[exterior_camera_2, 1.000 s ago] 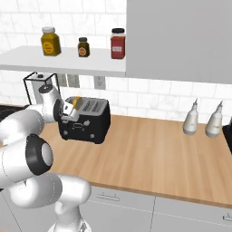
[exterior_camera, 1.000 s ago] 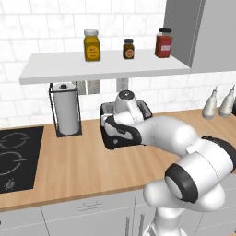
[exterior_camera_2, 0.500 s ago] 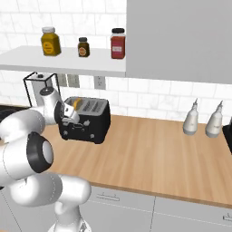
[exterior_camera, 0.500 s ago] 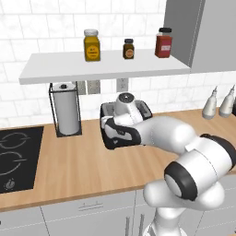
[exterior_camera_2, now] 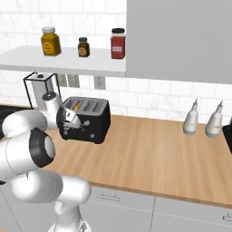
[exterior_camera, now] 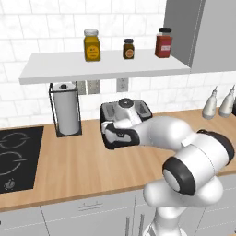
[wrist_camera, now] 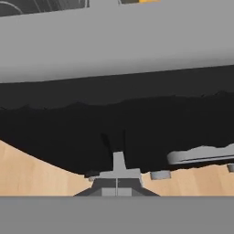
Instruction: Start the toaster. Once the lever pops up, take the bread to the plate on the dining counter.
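While the toaster (exterior_camera_2: 86, 119) lies lengthwise along the wall, the hand (wrist_camera: 117, 170) is pressed together.

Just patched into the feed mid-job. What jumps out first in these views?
The big white arm bends across the wooden counter, its shut gripper pressed low against the front of the black toaster. Bread shows orange in a slot at the toaster's top. Above, three jars stand on the white shelf, and a paper towel roll stands left of the toaster.
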